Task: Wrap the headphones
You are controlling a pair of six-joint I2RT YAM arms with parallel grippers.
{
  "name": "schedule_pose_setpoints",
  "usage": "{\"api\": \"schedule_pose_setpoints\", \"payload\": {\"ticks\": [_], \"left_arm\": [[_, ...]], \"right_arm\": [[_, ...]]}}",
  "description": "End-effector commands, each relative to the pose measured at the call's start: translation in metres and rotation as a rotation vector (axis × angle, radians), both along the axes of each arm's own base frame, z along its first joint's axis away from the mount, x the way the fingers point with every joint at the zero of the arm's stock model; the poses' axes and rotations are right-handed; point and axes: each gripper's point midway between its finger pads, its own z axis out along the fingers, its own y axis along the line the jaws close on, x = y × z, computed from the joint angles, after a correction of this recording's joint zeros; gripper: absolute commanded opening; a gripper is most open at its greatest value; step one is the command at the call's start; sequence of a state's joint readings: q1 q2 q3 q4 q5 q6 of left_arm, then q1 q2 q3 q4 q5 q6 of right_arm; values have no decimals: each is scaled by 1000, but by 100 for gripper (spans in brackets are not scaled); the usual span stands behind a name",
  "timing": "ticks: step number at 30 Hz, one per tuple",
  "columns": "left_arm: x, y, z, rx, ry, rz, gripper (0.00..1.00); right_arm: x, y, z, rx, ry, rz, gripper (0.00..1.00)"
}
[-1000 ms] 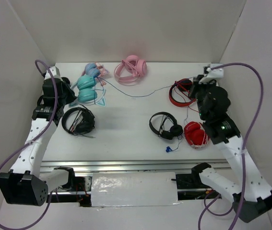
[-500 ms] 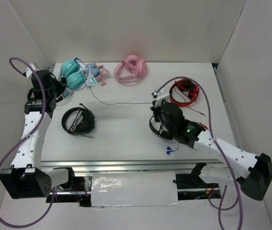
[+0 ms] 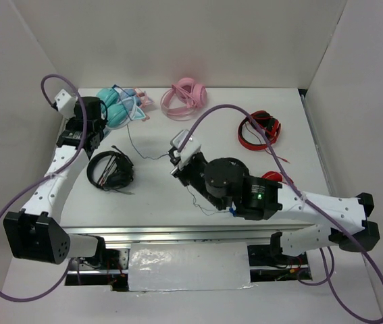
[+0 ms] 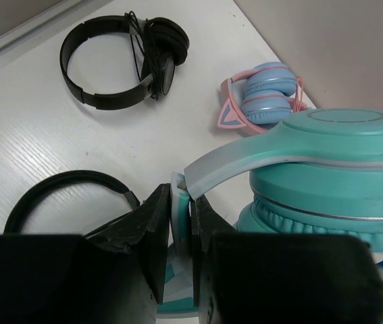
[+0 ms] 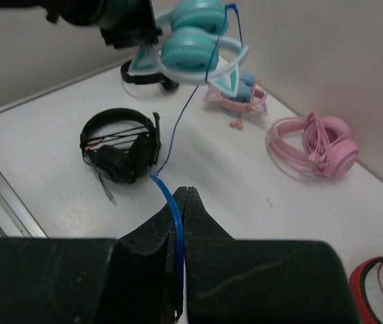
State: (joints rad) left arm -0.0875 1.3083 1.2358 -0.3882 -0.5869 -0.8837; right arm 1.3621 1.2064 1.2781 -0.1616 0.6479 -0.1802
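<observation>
The teal headphones (image 3: 115,108) are lifted off the table at the back left. My left gripper (image 4: 181,223) is shut on their pale headband (image 4: 238,165), and the cups (image 4: 333,175) hang just right of the fingers. In the top view the left gripper (image 3: 100,120) sits beside the cups. The thin dark-blue cable (image 5: 175,135) runs down from the headphones (image 5: 191,40) to my right gripper (image 5: 180,226), which is shut on it. In the top view the right gripper (image 3: 175,160) reaches to the table's middle left.
Black headphones (image 3: 110,169) lie under the left arm. The pink-banded pair with blue cups (image 4: 265,101) lies behind the teal pair. An all-pink pair (image 3: 186,96) lies at the back centre and a red pair (image 3: 259,131) at the right. The box walls close in the table.
My right arm has swung left across the table to its middle left. My left gripper has shifted a little towards the back with the teal headphones.
</observation>
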Motion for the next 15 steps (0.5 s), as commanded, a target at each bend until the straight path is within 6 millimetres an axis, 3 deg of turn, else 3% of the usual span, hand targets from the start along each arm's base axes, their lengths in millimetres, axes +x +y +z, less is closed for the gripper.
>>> {"api": "schedule_pose_setpoints", "payload": {"ticks": [1,2,6,10,15], "left_arm": [[9,1,23,-16,-108,105,0],[9,-4,13,-7,-72,120,0],[11,-17,3,57,-13,136,0],[8,-29,-15,119,32,120,0],[4,-43,-33,184,50,60,0]], "right_arm": [[-2,1,47,3,-80,20,0],[-6,11,47,-13,-82,63,0],[-7,17,73,-27,-141,55,0],[0,8,104,-53,-243,-21,0],[10,-2,128,-79,-328,-106,0]]}}
